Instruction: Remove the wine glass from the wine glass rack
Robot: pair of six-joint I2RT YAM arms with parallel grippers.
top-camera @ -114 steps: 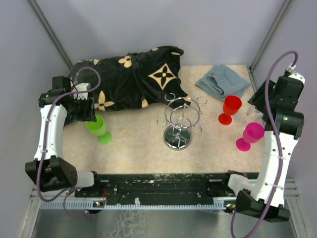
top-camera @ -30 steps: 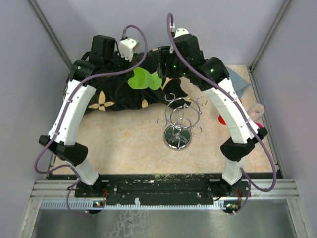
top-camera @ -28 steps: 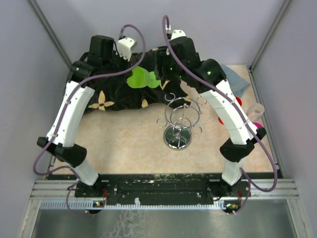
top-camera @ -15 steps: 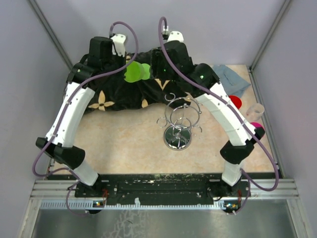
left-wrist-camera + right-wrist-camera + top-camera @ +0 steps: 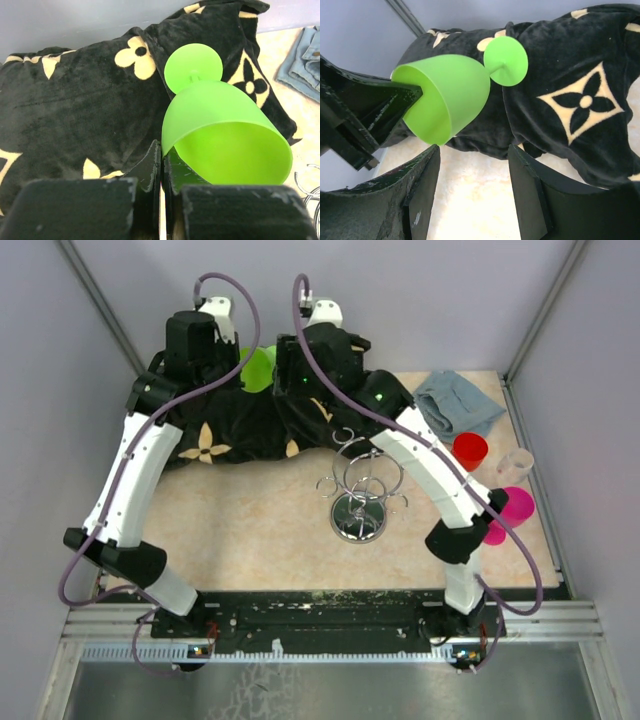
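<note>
A lime-green wine glass (image 5: 257, 368) hangs on its side above the black cloth at the back. My left gripper (image 5: 162, 150) is shut on its rim, with one finger inside the bowl (image 5: 225, 125). Its round foot (image 5: 506, 60) points away from the fingers. My right gripper (image 5: 475, 150) stands open just right of the glass (image 5: 450, 95), nothing between its fingers. The wine glass rack (image 5: 362, 485), a silver wire stand on a round base, stands mid-table; its loops carry no glass. An edge of the rack (image 5: 307, 180) shows in the left wrist view.
A black cloth with beige flowers (image 5: 230, 425) covers the back left. A denim rag (image 5: 455, 400) lies back right. A red glass (image 5: 468, 450), a clear cup (image 5: 515, 462) and a pink glass (image 5: 515, 508) stand at the right, partly behind the right arm.
Both grippers have moved back over the black cloth, the green glass travelling with the left one. Several seconds ago that glass stood on the table at the left.
</note>
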